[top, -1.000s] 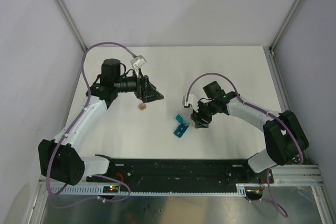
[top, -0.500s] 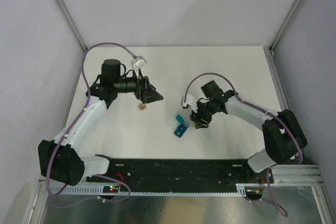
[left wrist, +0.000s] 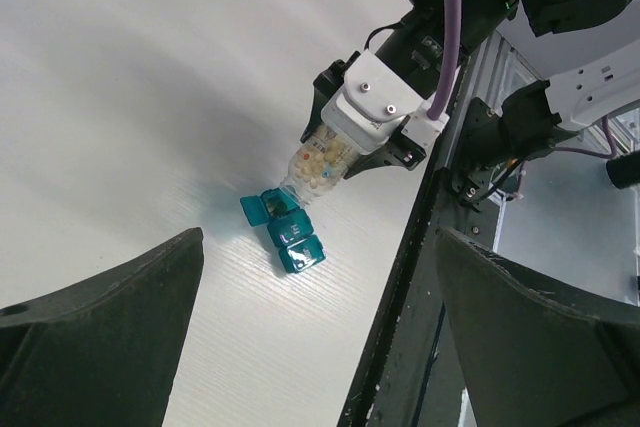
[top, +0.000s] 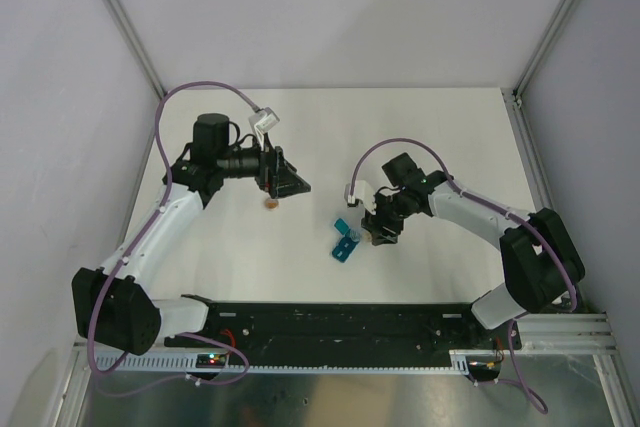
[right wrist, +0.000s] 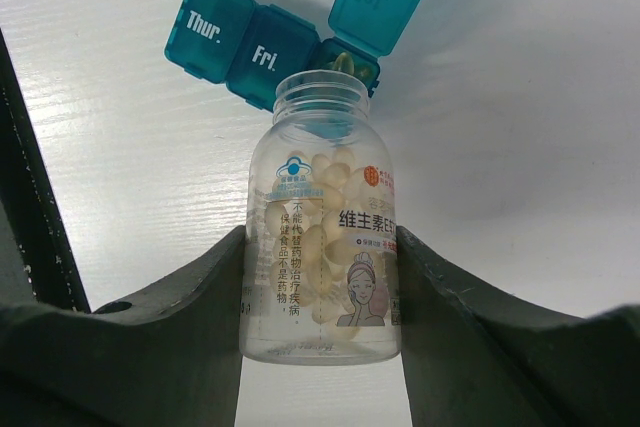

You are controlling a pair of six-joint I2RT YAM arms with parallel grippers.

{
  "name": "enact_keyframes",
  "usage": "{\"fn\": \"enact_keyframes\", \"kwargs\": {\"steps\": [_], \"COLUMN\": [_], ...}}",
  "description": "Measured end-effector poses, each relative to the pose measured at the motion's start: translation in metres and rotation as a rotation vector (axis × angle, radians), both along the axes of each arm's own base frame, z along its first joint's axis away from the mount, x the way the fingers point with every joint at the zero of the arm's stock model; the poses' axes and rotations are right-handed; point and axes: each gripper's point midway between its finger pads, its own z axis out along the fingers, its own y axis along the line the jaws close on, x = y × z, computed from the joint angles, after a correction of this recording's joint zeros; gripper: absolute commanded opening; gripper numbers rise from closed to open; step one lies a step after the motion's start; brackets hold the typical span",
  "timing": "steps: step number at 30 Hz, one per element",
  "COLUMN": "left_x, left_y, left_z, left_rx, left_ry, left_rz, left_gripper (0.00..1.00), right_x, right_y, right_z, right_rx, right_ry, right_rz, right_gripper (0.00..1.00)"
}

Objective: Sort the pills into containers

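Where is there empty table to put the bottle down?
The biggest bare patch is the far strip of the table, behind both arms. Another lies between the left arm and the teal pill box. It is crowded in the middle, where the right gripper holds the bottle at the box, and by the left gripper beside the small orange piece.

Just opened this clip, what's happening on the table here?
The right gripper holds a clear pill bottle between its fingers, tipped with its open mouth at the one open compartment of the teal pill strip. The Thur. and Fri. lids are shut. The left gripper is open and off to the side, near a small orange object.
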Motion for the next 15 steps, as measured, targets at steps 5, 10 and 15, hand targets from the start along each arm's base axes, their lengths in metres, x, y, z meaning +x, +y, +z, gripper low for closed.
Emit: {"fn": "enact_keyframes", "kwargs": {"steps": [5, 10, 15], "left_x": [0.0000, -0.0004, -0.0004], "left_y": [0.0002, 0.0004, 0.0006], "left_z": [-0.0005, -0.0022, -0.0025], "left_rx": [0.002, 0.005, 0.007], "left_ry": [-0.004, -0.002, -0.006], "left_rz": [-0.002, -0.002, -0.004], "left_gripper": [1.00, 1.00, 1.00], "right_x": [-0.0006, -0.0009, -0.0012], "right_y": [-0.0003, -0.0001, 0.0006], "right_z": [-0.0002, 0.0000, 0.0016], "right_rx": [-0.001, 0.000, 0.006], "right_ry": [0.003, 0.005, 0.007], "right_rz": [0.000, -0.003, -0.007], "right_gripper": [0.00, 0.00, 0.00]}}
